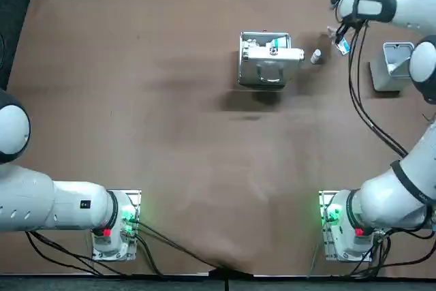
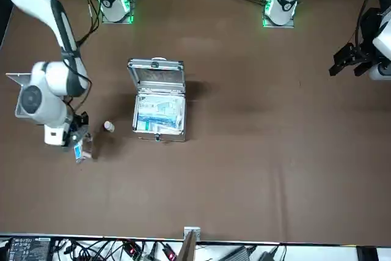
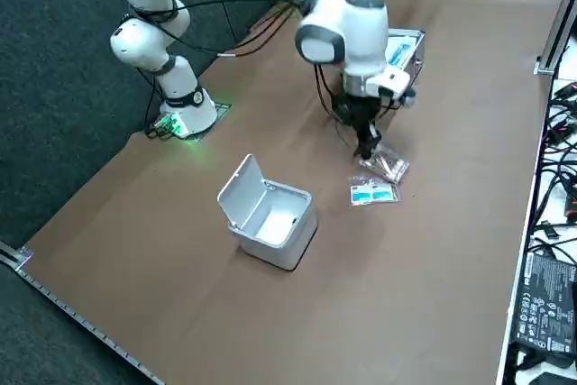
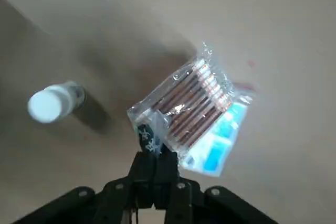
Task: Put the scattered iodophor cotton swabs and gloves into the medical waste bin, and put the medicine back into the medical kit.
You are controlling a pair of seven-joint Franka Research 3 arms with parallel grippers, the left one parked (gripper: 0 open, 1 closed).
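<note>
My right gripper (image 4: 155, 153) is shut on a corner of a clear packet of brown iodophor cotton swabs (image 4: 189, 103), which hangs from the fingers just over the table. In the side view the gripper (image 3: 368, 142) stands over that packet (image 3: 385, 166). A blue-and-white flat packet (image 3: 373, 193) lies on the table right beside it, towards the bin. A small white medicine bottle (image 4: 52, 103) stands between the gripper and the open silver medical kit (image 1: 268, 59). The grey waste bin (image 3: 269, 214) sits with its lid up.
The kit (image 2: 158, 108) lies open with blue-and-white boxes inside, its lid raised towards the robot. The bottle (image 1: 316, 56) stands just to its right. The bin (image 1: 392, 66) is near the table's right edge. Cables run along the far edge.
</note>
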